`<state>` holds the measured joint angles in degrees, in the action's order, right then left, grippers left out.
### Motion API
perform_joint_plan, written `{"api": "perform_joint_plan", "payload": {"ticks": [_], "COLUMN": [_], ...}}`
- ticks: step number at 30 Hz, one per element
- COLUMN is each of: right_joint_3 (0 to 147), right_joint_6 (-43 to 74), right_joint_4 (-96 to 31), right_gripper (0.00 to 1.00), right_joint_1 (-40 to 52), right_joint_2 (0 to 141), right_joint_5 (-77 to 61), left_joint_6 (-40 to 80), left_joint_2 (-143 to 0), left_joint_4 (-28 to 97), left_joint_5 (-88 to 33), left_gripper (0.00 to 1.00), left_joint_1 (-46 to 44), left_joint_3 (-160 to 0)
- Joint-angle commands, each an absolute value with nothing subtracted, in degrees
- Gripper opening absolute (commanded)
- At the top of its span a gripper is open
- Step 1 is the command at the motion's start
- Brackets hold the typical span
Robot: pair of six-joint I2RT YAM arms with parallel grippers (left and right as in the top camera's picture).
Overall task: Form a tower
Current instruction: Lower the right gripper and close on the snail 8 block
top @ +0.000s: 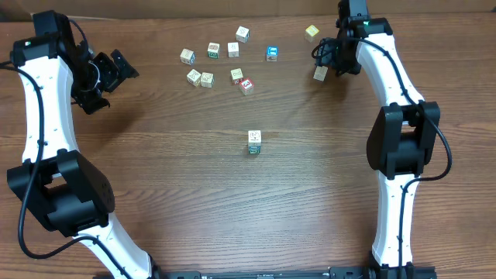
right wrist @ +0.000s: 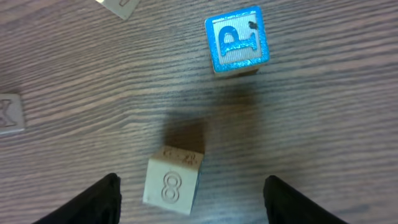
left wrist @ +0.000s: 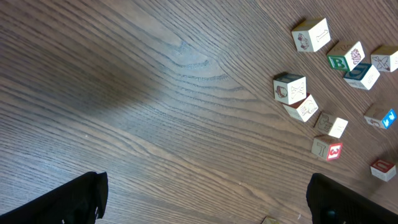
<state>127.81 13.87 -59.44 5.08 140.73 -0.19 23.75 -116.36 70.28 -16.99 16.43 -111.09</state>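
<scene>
Gaping, left claw [left wrist: 208,202] and right claw [right wrist: 196,202] leave tower [top: 254,142] ringed by bare table [top: 194,194].

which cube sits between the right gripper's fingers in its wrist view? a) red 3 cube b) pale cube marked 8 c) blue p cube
b: the pale cube marked 8 lies between the open fingers of the right gripper, with the blue p cube farther ahead.

Between the right fingers [right wrist: 93,202] sits the 8 cube [right wrist: 171,183] on the table [right wrist: 323,112] — the P cube [right wrist: 237,40] lies beyond it, apart.
</scene>
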Motion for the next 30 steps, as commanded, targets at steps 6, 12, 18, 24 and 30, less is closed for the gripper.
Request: {"api": "perform_joint_plan", "payload": {"ticks": [6,12,18,24,30], "right_joint_3": [127.5,126.65,123.74,123.11,123.5], "right_joint_6": [15.25,17.39,18.04,18.02,17.91], "right_joint_4": [-57.93,-57.43,-55.57,-55.42,-57.36], "right_gripper": [0.62,0.61,0.53,0.39,0.35], "right_joint_1": [6.61,6.85,6.85,6.85,6.85], "right_joint_2": [142.34,142.34,142.34,142.34,142.08], "right_joint_5": [-0.54,-0.05,-0.03,0.36,0.36], "left_joint_6": [22.7,22.7,22.7,22.7,22.7], "left_joint_2": [-116.14,-116.14,-116.14,-116.14,-116.14], "left_joint_4": [70.22,70.22,70.22,70.22,70.22], "left_joint_5": [-17.41,-17.43,-17.43,-17.43,-17.41], "left_gripper": [0.99,1.0,0.99,1.0,0.99], "left_joint_1": [16.1,16.1,16.1,16.1,16.1], "left_joint_3": [-111.87,-111.87,-111.87,-111.87,-111.87]}}
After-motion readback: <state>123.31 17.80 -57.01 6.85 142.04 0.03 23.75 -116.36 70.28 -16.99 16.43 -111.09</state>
